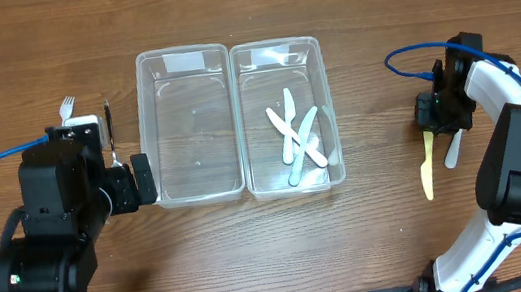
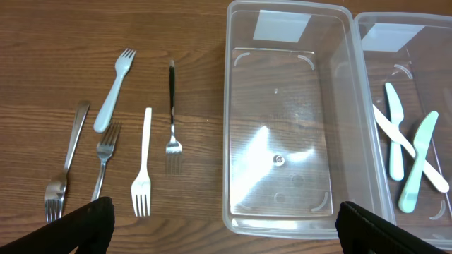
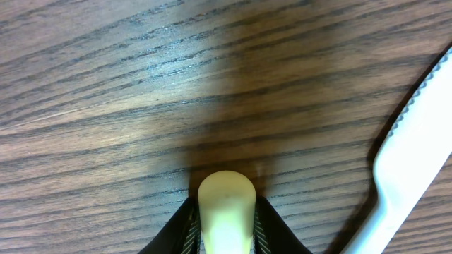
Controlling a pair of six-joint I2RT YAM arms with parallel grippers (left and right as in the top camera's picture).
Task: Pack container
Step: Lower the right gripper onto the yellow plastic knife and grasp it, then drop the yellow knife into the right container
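Well left of the right pincer [image 1: 431, 125] stands the clear container [image 1: 328, 107] holding pale knives [image 1: 298, 136]. Pinched between that pincer's fingers lies the yellow knife [image 3: 226, 201], handle end; a white knife [image 3: 417, 152] just right. The left pincer [image 2: 224, 233] gapes wide.

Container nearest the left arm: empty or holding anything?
Empty. The clear container shows only its bare bottom in the left wrist and overhead views; the packed knives lie in the neighbouring container.
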